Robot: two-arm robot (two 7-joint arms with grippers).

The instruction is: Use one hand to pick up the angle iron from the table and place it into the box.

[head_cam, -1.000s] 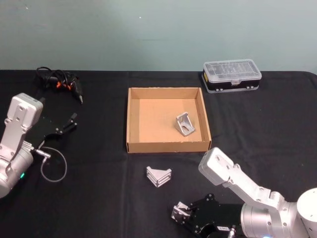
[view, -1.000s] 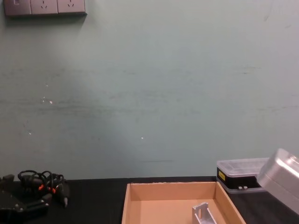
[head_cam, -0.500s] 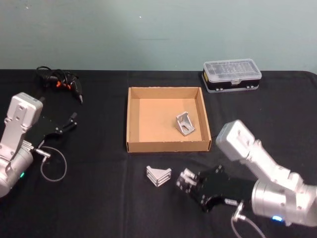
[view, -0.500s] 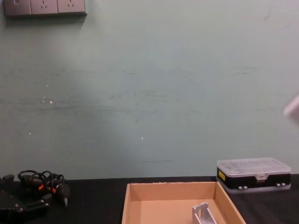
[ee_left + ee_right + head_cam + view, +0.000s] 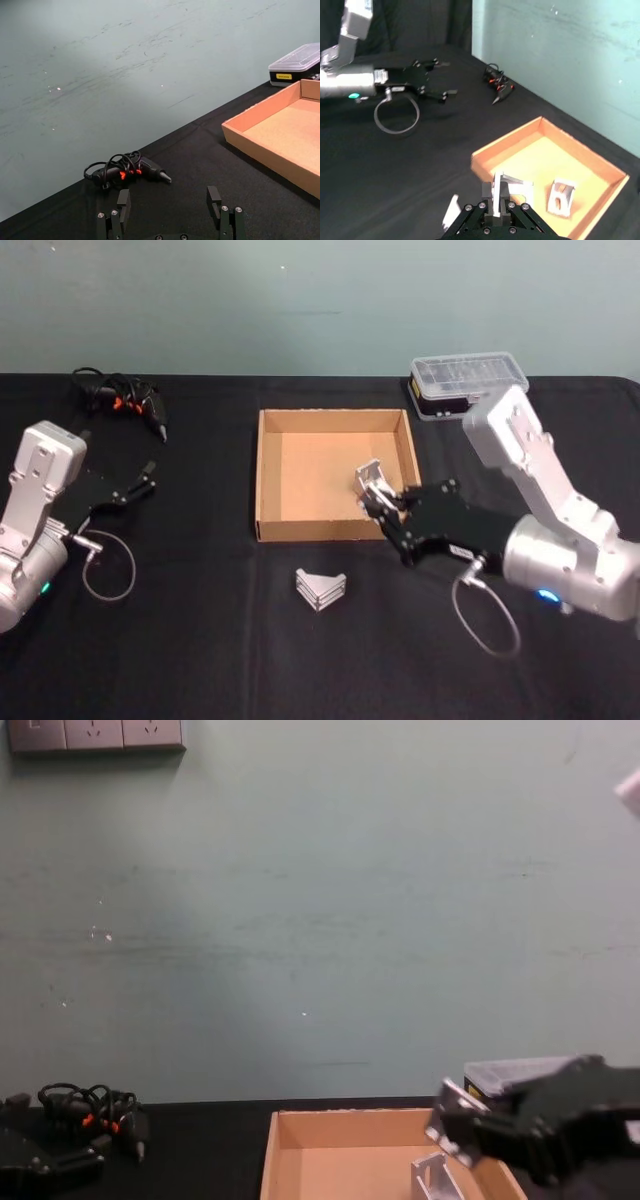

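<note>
Right wrist view: right gripper (image 5: 500, 200) clenched on angle iron (image 5: 514, 188), at cardboard box's near edge; still to be carried further in and lowered before release. Left gripper (image 5: 169, 198) parked, fingers spread.

Left arm (image 5: 40, 480) and right arm (image 5: 535, 465) are cased in boxy silver-grey metal; left gripper (image 5: 147, 483) and right gripper (image 5: 378, 502) are finished black.

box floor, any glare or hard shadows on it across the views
Right wrist view: the box floor is brightly, evenly lit, with no hard shadow beside the angle iron lying in it. Head view: no glare, the inner walls a little darker than the floor. Left wrist view: even light, no shadow.
</note>
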